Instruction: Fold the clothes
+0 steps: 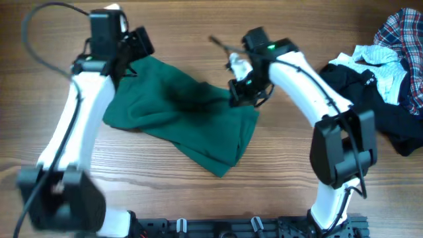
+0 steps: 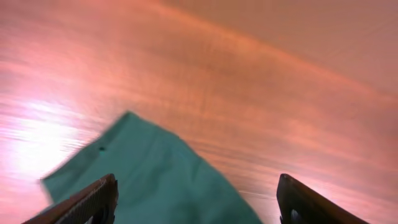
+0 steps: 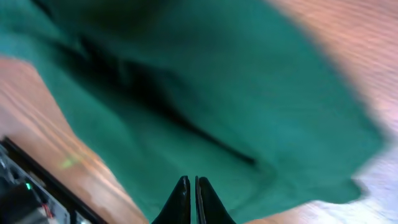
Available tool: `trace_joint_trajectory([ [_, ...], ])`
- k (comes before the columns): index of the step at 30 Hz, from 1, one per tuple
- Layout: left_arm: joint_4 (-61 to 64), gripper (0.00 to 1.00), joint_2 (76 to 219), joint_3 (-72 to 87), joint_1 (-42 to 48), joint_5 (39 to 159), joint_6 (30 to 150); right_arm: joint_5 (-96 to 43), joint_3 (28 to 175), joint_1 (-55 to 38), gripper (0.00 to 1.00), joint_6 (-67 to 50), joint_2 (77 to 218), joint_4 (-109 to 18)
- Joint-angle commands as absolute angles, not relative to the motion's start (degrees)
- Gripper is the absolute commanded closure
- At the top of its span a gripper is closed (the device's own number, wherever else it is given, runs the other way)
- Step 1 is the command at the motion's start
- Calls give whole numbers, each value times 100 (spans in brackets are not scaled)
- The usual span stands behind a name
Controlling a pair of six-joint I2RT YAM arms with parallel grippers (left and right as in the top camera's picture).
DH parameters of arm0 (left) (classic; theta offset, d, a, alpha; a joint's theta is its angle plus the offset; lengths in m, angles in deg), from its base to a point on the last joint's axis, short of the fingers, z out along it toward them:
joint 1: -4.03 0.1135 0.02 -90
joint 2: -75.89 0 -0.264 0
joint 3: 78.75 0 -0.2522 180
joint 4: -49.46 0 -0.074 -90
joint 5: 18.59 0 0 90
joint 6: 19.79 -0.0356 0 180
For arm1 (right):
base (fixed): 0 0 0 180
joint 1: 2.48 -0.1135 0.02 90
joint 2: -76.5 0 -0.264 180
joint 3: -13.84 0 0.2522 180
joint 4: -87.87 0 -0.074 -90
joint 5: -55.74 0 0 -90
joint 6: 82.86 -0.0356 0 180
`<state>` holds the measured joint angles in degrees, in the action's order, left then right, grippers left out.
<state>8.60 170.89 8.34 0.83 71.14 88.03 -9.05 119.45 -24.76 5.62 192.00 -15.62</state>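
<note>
1. The left claw (image 1: 135,45) is seen released. Its two dark fingers (image 2: 87,202) are spread wide apart and nothing is held between them.
2. A plain dark green fabric garment (image 1: 185,119) is spread in loose, crumpled folds on the brown wooden table (image 1: 198,198). It lies just below and to the right of the left claw, and stretches across as far as the right claw. In the left wrist view, one corner of it is seen lying flat beneath the open jaws, apart from both fingers.
3. The right claw (image 1: 241,92) is found clenched at the right-hand edge of the green garment. Its thin black fingertips (image 3: 181,193) are pressed nearly together over the cloth. Whether a fold of fabric is pinched between them cannot be told.
4. To the right of the right claw, well apart from it, a heap of clothes is seen by the table's edge. A soft black garment (image 1: 370,99) lies nearest the claw, with a small white piece (image 1: 371,56) crumpled on top of it. A red, navy and white plaid shirt (image 1: 404,36) is bunched farthest from the claw.
</note>
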Motion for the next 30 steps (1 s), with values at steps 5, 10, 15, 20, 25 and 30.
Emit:
trace_joint_trajectory([
  [5,172,19,15306,657,573,6880,8714,-1112,11106,-2946,96,490,19124,-1949],
  [10,-20,18,14816,657,695,6878,8714,-1108,10419,-2953,96,201,19126,-2629],
  [15,-84,16,14718,657,693,6887,8716,-1114,10015,-2953,96,77,19130,-3265],
  [20,-197,15,14727,659,693,6897,8716,-1335,9613,-2953,96,-251,19172,-3995],
  [25,-245,13,14727,659,693,6897,8716,-1709,9501,-2953,95,-680,19327,-4493],
  [30,-278,12,14724,659,693,6900,8716,-2021,9501,-2951,94,-944,19602,-4920],
])
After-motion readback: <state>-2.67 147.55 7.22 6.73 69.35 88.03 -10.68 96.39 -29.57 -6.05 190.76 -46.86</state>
